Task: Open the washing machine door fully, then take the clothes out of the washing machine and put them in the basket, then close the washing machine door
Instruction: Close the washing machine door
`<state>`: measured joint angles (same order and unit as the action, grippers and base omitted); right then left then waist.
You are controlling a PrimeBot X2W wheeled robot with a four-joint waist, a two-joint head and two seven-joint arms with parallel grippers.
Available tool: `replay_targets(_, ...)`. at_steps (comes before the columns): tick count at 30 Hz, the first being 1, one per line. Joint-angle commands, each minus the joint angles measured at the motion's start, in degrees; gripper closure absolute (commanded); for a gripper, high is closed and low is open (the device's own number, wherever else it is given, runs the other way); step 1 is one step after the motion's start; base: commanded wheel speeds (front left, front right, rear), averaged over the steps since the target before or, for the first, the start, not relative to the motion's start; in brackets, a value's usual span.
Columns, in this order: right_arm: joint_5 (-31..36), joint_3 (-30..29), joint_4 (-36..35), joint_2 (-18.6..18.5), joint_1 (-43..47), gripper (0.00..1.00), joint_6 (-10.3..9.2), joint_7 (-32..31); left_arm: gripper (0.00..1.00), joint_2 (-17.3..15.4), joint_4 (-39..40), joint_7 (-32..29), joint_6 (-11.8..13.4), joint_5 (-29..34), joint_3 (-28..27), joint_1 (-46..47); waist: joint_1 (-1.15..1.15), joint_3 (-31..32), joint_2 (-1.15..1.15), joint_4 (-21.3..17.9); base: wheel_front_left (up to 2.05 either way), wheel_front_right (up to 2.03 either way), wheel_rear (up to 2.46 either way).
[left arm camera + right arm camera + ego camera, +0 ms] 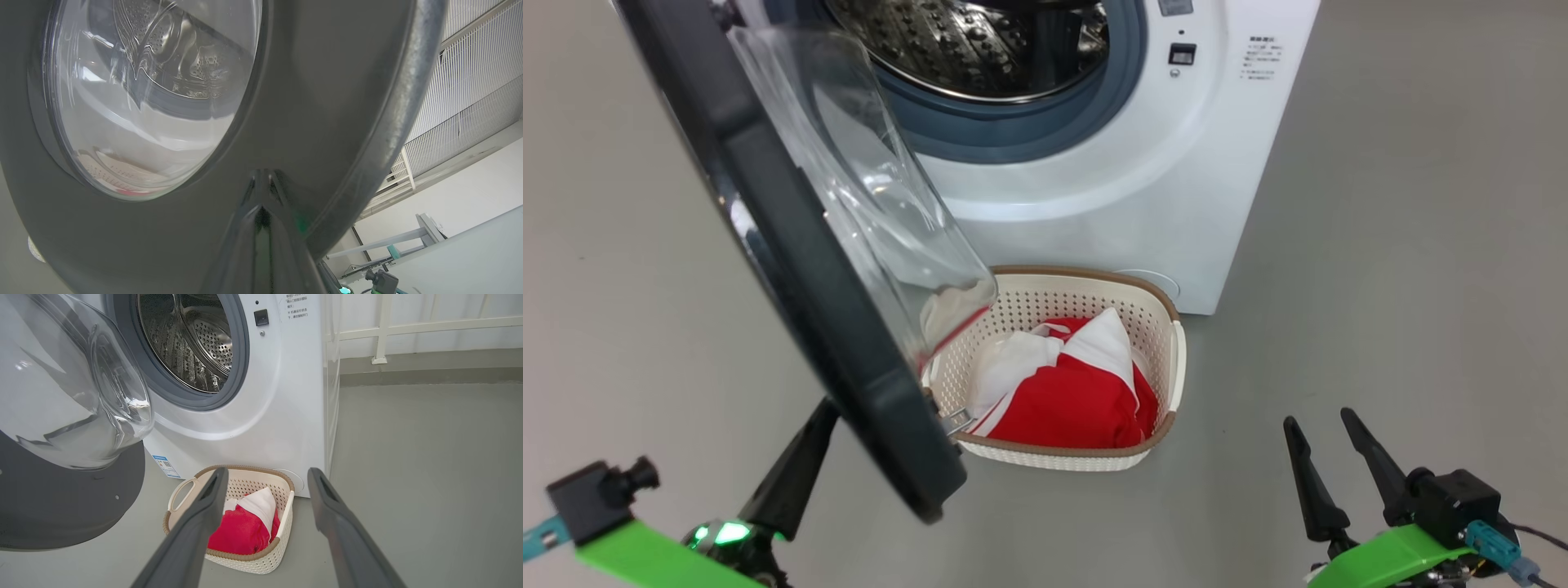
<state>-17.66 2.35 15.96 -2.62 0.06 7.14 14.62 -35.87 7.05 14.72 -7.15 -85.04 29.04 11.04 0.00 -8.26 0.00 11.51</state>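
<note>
Left of the basket (1176, 359), the left gripper (813, 433) had its two fingers pressed together around nothing, tips against the outer black face of the washing machine door (792, 245). The door stood open, and in the head view its lower edge covered the basket's left end. Just behind the basket was the washing machine (1143, 188), its drum mouth uncovered. The clothes (1078, 400) lay heaped inside the basket. Right of the basket, well apart, the right gripper (1319, 418) hung with fingers spread, empty.
</note>
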Motion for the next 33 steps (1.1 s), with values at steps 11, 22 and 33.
replay_targets(11, -0.65, 1.13, -1.84, -0.26, -3.81, 0.0, 0.35, 0.38, 1.0, -1.57, 0.12, -4.35, -0.34, -5.04, 0.54, 11.47, 0.0, -2.75, 0.0, -3.05, 0.0, 0.0, 0.0)
replay_targets(22, -1.67, 1.23, -2.36, -0.26, -4.82, 0.0, 0.35, 0.38, 1.0, 1.19, -1.08, -7.59, -0.34, -5.78, -0.18, 17.24, 0.0, -4.82, 0.0, -6.92, 0.0, 0.0, 0.0)
replay_targets(33, -2.64, 1.35, -2.94, -0.26, -6.3, 0.0, 0.35, 0.38, 1.0, 3.72, -3.87, -8.78, -0.34, -4.57, -0.54, 23.43, 0.0, -7.2, 0.0, -10.48, 0.0, 0.0, 0.0)
